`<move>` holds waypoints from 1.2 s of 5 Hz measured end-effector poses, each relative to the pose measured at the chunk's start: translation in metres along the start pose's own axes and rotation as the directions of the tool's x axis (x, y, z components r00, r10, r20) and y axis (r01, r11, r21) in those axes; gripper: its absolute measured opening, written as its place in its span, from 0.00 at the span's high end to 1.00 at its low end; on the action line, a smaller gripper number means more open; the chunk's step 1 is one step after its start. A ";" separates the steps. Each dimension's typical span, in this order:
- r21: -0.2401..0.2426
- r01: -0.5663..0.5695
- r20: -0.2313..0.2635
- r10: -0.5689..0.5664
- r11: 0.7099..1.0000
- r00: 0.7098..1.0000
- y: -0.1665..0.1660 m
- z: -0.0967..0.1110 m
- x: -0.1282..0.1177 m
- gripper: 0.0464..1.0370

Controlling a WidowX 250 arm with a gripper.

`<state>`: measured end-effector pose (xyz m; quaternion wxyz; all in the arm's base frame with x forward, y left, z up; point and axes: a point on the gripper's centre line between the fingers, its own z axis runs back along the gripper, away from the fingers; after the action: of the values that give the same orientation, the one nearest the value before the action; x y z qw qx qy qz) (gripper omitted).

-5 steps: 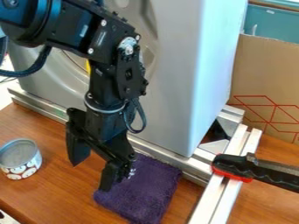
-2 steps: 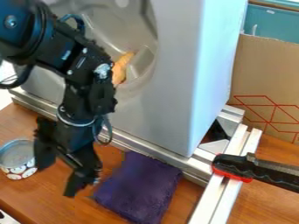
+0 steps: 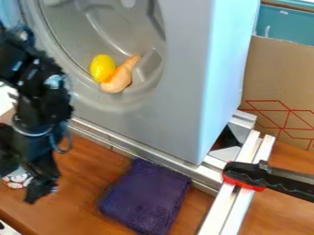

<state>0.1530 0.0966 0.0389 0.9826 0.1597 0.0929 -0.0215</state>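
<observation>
At the left edge, the black gripper [image 3: 18, 185] hangs low over the wooden table with its fingers spread apart. Partly hidden behind it is a can with a patterned label [image 3: 17, 179]; whether the can stands between the fingers I cannot tell. To the gripper's right, a folded purple cloth [image 3: 146, 197] lies flat on the table. Inside the round recess of the grey machine [image 3: 165, 124] rest a yellow oval object [image 3: 102, 68] and, touching it, an orange-tan curved object [image 3: 120, 75].
A metal rail [image 3: 131, 149] runs along the machine's base. Pale metal bars [image 3: 236, 202] extend to the front right, with a black-and-red clamp [image 3: 245, 176] across them. A cardboard box [image 3: 279, 87] stands at the right behind.
The arm and its open gripper have moved left, from over the cloth to the can. The yellow and orange-tan objects have come into clear view; the cloth has stayed put.
</observation>
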 end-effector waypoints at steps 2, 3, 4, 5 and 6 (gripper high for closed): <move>-0.103 -0.037 0.019 0.040 0.994 0.999 0.037 -0.024 -0.008 0.04; -0.107 -0.022 0.001 0.022 0.994 1.000 0.045 -0.030 -0.010 0.04; -0.113 -0.003 -0.014 0.001 0.994 1.000 0.052 -0.035 -0.012 0.04; -0.112 0.016 -0.033 -0.020 0.994 0.999 0.055 -0.045 -0.006 0.04; -0.117 0.028 -0.027 -0.031 0.993 0.999 0.055 -0.056 0.002 0.04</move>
<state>0.1488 0.1662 0.0032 0.9883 0.1008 0.1106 -0.0283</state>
